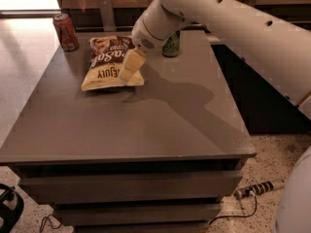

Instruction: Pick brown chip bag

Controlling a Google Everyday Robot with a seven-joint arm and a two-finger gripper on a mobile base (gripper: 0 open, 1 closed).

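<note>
The brown chip bag [103, 58] lies flat on the grey table [146, 125] at its far left, dark brown half toward the back, pale yellow half with upside-down lettering toward the front. My gripper [127, 72] hangs from the white arm [218, 18] and reaches down over the bag's right front corner, at or just above its surface. It hides part of the bag's right edge.
A red-orange soda can [65, 31] stands at the table's far left corner. A green soda can [171, 43] stands behind the arm's wrist at the back. A power strip and cable [256, 188] lie on the floor to the right.
</note>
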